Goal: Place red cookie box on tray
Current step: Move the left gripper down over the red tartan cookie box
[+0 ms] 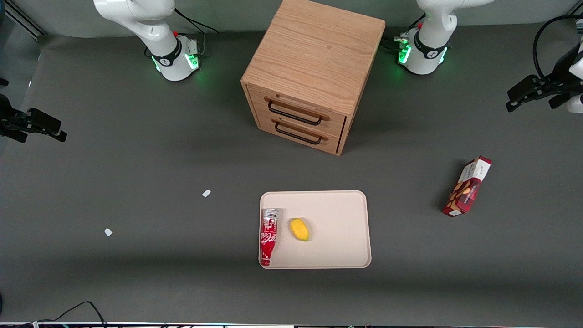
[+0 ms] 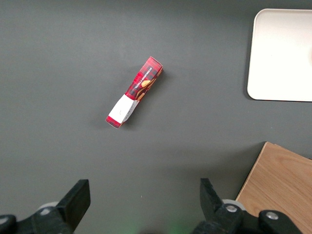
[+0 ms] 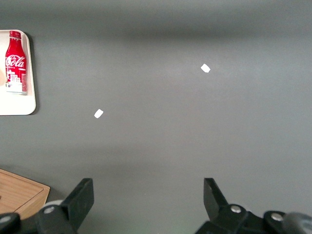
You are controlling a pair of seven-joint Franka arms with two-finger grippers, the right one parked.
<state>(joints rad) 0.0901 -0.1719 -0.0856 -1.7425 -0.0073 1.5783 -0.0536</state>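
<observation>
The red cookie box [image 1: 467, 187] [image 2: 135, 91] lies flat on the grey table toward the working arm's end, well apart from the tray. It is dark red with a white end panel and cookie pictures. The beige tray [image 1: 337, 214] [image 2: 282, 53] sits near the table's middle, nearer the front camera than the cabinet. My gripper [image 1: 509, 102] [image 2: 144, 195] hangs open and empty above the table, farther from the front camera than the box, touching nothing.
A red-and-white soda bottle [image 1: 268, 237] [image 3: 15, 61] and a yellow fruit [image 1: 299, 229] lie on the tray. The wooden drawer cabinet [image 1: 309, 68] [image 2: 282, 185] stands mid-table. Two small white scraps [image 1: 206, 193] [image 1: 108, 232] lie toward the parked arm's end.
</observation>
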